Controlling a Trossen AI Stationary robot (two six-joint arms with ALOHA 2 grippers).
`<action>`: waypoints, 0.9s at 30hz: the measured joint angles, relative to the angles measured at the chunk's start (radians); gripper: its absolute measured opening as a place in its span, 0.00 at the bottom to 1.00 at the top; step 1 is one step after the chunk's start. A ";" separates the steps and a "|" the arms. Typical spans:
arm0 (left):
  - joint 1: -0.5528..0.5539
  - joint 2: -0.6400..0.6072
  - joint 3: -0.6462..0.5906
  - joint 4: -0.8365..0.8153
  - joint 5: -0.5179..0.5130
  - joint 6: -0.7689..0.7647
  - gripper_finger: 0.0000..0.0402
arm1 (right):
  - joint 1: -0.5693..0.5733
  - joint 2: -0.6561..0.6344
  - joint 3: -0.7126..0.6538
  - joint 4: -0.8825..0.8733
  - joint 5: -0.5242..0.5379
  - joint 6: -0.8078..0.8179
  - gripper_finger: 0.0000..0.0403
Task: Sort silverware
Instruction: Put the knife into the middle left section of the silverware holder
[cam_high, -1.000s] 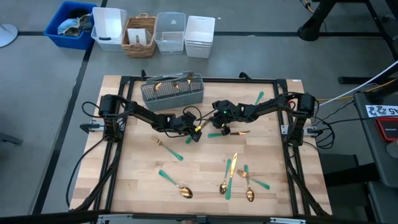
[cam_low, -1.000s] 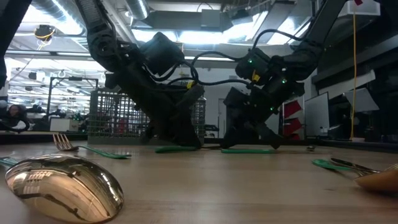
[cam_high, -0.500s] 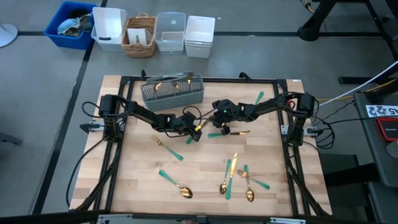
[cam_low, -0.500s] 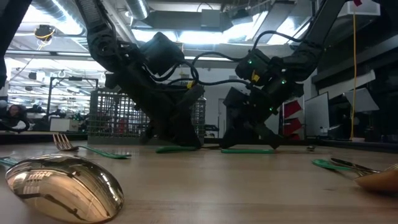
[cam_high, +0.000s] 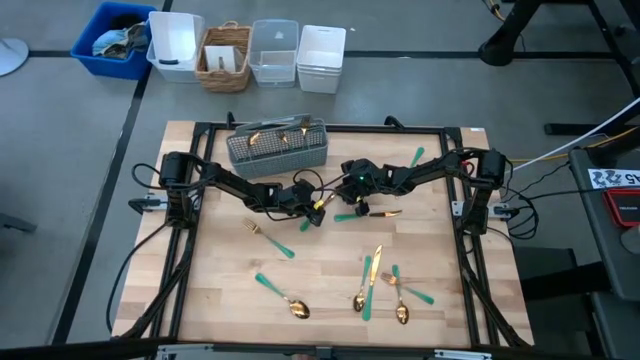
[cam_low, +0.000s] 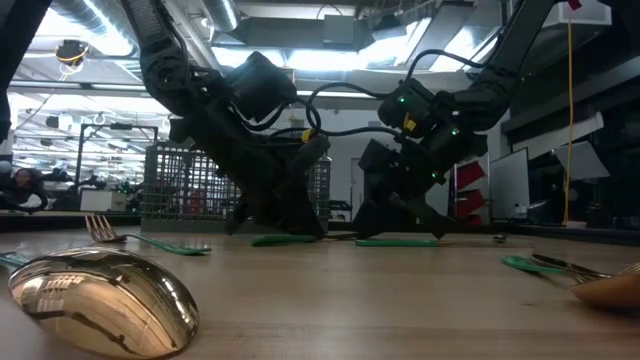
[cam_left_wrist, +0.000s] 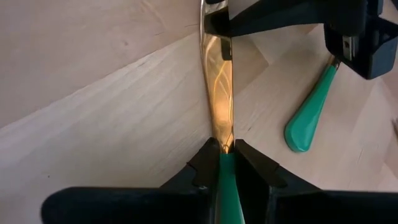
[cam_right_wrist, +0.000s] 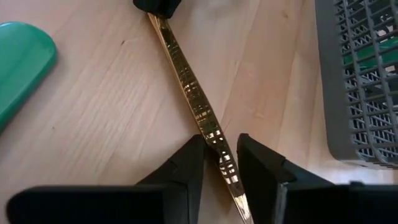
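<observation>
Seen from above, a wooden worktop (cam_high: 230, 300) fills the middle of the frame, with a grey mesh caddy (cam_high: 277, 146) at its upper centre already holding a few gold pieces. Just below the caddy, the left gripper (cam_high: 312, 209) and right gripper (cam_high: 341, 201) meet over one gold knife (cam_left_wrist: 219, 93). The left jaws are clenched on its teal handle; the right jaws are partly open around its blade. A handover is judged to be under way. Still unsorted on the worktop are a fork (cam_high: 269, 239) at centre left, a spoon (cam_high: 283, 294) at lower left, and a cluster of silverware (cam_high: 381, 284) at lower right. Most sorting appears left.
</observation>
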 joint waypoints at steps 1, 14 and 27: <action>0.000 0.000 0.000 0.003 0.000 -0.010 0.09 | 0.000 0.000 0.000 0.000 0.000 -0.002 0.25; -0.001 0.002 -0.001 0.049 0.014 -0.041 0.09 | 0.001 0.000 0.000 0.008 -0.005 -0.005 0.25; 0.000 -0.001 -0.001 0.044 0.002 -0.007 0.10 | 0.002 -0.001 -0.002 -0.006 -0.034 -0.018 0.04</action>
